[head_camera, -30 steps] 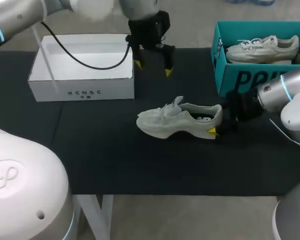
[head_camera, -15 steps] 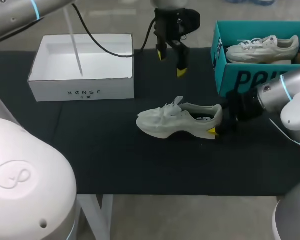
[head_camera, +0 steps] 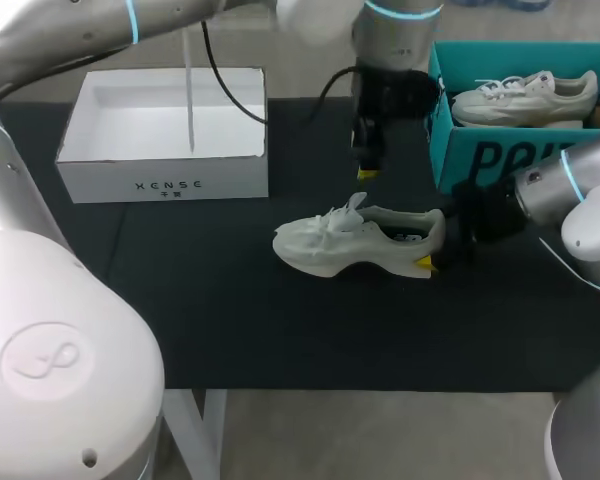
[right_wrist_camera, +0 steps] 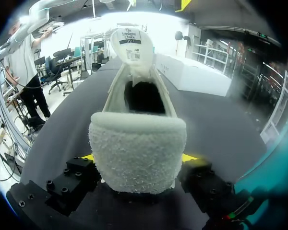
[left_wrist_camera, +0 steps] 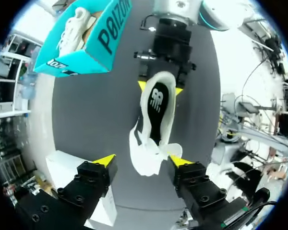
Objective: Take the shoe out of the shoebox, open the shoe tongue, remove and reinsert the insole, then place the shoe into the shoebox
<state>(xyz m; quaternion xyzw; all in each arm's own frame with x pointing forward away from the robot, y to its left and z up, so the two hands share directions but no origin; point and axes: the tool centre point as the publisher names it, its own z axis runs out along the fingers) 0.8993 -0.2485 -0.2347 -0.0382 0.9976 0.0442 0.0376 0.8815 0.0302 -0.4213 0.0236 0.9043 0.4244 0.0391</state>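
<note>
Head view: shoe (head_camera: pixel 355 240) stands upright mid-table, toe to the left, outside both boxes. Right gripper (head_camera: pixel 432 258) clamps its heel, one finger on each side. Left gripper (left_wrist_camera: pixel 141 160) hangs above the shoe, fingers wide apart, holding nothing. White box (head_camera: pixel 160 170) is at far left. Teal box (head_camera: pixel 480 150) at right holds a second shoe (head_camera: pixel 525 97).

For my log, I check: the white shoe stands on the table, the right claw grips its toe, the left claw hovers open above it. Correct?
Not the toe: the right claw grips the white shoe at its heel, as the right wrist view shows. The shoe does stand on the table, and the left claw hovers open above it.
</note>
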